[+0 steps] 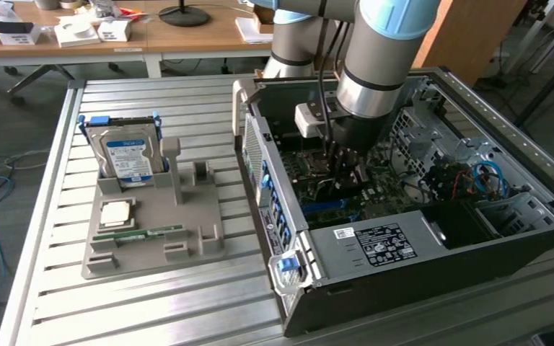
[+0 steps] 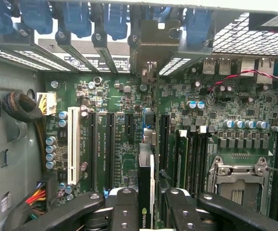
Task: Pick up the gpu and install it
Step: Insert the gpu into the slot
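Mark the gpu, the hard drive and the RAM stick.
gpu [image 2: 145,187]: wrist view, on the dark edge of the card that faces the camera.
hard drive [image 1: 129,157]: exterior view, on its blue-and-white label.
RAM stick [image 1: 142,232]: exterior view, on the middle of the green strip.

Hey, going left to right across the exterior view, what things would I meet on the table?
Blue-labelled hard drive → blue slot clips on the open computer case's wall → white label on the case's inner cover → blue cables inside the case.
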Tool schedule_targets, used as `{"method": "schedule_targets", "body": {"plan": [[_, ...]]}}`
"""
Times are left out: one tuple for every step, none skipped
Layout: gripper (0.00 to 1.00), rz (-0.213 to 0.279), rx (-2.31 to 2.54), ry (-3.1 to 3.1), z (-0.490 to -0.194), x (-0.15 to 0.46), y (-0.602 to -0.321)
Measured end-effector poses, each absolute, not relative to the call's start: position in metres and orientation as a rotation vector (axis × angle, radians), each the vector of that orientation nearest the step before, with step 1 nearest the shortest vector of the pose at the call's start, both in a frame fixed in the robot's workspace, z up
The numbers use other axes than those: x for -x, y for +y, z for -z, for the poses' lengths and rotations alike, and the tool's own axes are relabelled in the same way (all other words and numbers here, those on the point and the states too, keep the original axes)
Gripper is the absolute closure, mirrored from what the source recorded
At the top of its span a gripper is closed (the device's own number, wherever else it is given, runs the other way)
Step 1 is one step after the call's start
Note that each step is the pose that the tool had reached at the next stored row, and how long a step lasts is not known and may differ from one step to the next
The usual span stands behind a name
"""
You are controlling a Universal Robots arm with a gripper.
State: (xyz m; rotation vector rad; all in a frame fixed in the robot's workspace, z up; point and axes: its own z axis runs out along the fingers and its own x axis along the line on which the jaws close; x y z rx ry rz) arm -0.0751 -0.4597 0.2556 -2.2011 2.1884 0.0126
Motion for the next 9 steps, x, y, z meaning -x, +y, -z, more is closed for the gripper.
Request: {"method": "schedule_targets", "body": {"plan": [[0.74,-0.013,2.201,2.189,-0.2556,0.0751,-0.4597],[0.74,-0.013,2.201,2.189,-0.2556,0.0751,-0.4597],[0.74,-0.013,2.201,2.189,-0.2556,0.0751,-0.4597],[0.74,-0.013,2.201,2.189,-0.2556,0.0751,-0.4597],[0.74,-0.013,2.201,2.189,-0.2556,0.0751,-0.4597],[0.74,-0.013,2.201,2.189,-0.2555,0.0751,-0.4597],[0.74,-0.013,2.2,2.188,-0.2549,0.0751,-0.4598],[0.74,-0.013,2.2,2.188,-0.2546,0.0752,-0.4598],[0.74,-0.014,2.2,2.188,-0.2544,0.0752,-0.4598]]}}
